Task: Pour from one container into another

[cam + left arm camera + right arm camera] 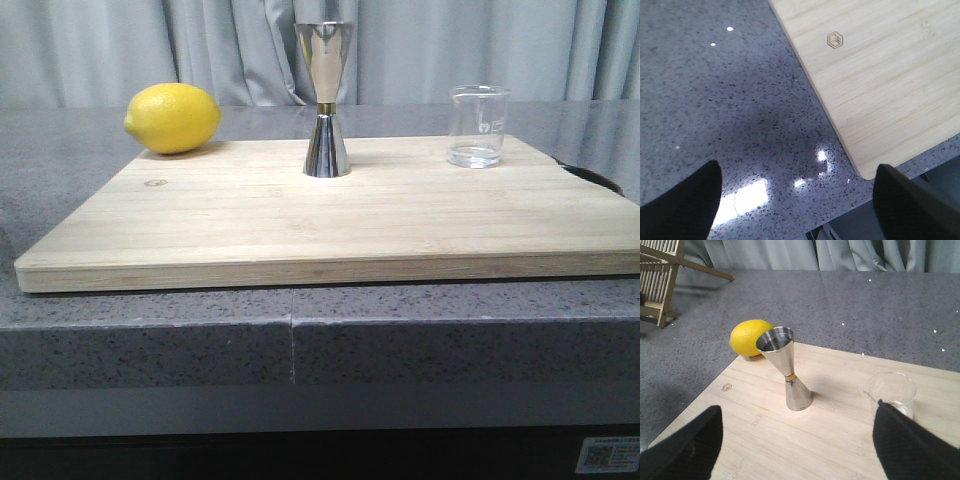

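Three objects sat on a pale wooden cutting board (300,220) atop a speckled grey counter (60,150): a steel jigger (325,100) standing upright near the board's middle back, a clear glass beaker (478,125) upright toward the back right corner, well apart from it, and a lemon (173,118) at the back left edge. The beaker appeared nearly empty; any liquid in it could not be made out. The left gripper (800,200) hung with fingers spread wide over bare counter beside a rounded corner of the board, holding nothing. The right gripper (797,442) hovered above the board, fingers likewise parted and empty, one dark fingertip (912,445) overlapping the beaker in its wrist view. A wooden rack (657,275) stood farther off on the counter.
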Tool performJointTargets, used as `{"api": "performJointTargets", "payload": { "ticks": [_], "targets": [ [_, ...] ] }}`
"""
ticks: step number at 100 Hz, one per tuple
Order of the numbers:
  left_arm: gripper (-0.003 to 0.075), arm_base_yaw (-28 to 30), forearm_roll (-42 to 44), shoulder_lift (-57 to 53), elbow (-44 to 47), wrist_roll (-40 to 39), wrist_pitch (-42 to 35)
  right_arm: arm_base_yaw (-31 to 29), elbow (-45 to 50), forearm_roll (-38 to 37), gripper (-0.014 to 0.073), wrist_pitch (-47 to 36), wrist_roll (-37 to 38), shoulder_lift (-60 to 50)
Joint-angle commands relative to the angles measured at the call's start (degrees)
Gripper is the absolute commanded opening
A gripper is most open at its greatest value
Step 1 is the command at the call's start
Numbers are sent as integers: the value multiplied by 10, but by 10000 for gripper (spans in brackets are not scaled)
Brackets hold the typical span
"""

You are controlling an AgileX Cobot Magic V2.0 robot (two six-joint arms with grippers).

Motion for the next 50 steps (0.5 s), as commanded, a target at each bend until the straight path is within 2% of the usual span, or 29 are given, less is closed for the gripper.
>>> {"api": "performJointTargets", "payload": {
  "ticks": [1,22,50],
  "targets": [
    [567,5,8,-53,-9,-29,-6,-24,-16,-3,553,-30,4,-14],
    [567,5,65,-145,31,-82,-11,-55,-16,-3,552,-62,4,-28],
    [566,5,89,-269,132,-138,-90,-55,-15,-3,552,-88,6,-32]
  ]
}}
